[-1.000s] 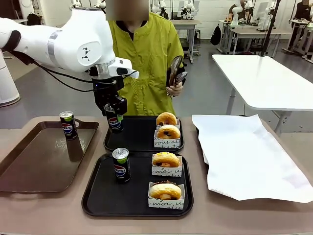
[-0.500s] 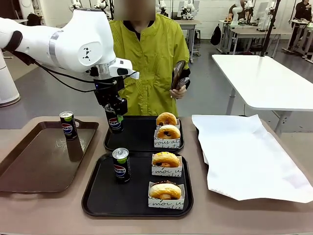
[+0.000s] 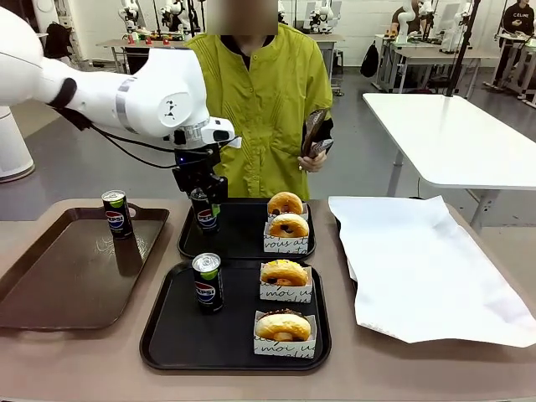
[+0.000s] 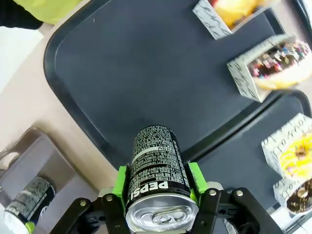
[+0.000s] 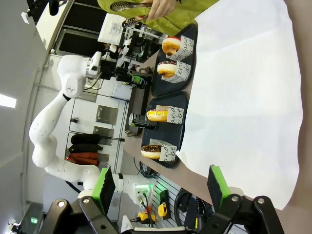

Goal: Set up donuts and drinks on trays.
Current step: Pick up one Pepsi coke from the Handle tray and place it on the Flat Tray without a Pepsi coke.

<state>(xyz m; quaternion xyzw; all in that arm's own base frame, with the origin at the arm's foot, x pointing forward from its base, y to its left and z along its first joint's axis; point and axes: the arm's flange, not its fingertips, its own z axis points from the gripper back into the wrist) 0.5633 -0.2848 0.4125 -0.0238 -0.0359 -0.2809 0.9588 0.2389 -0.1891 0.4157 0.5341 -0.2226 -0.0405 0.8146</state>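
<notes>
Front view, left arm: you see the left end effector pinching a slim black Pepsi can by its upper part, over the left side of the far matte black plastic tray; whether the can's base touches the tray you cannot tell.
Left wrist view: the green pads press both sides of the held can, silver top toward the camera, with the far tray beneath it.
Right wrist view: the right end effector stands spread wide with nothing between its green pads, beside the white paper sheet.
Far tray, donuts: two ring donuts in white paper trays with black script sit at its right side, one behind the other.
Near tray: the near matte black tray carries an upright Pepsi can at its left and two more paper-trayed donuts, one behind the other, at its right.
Brown tray: the glossy dark brown tray lies at the counter's left, with one can upright at its far edge.
Person: the person in a yellow-green top stands at the far side, one hand holding dark tongs upright.
Counter: the tan counter carries all three trays and the sheet.
</notes>
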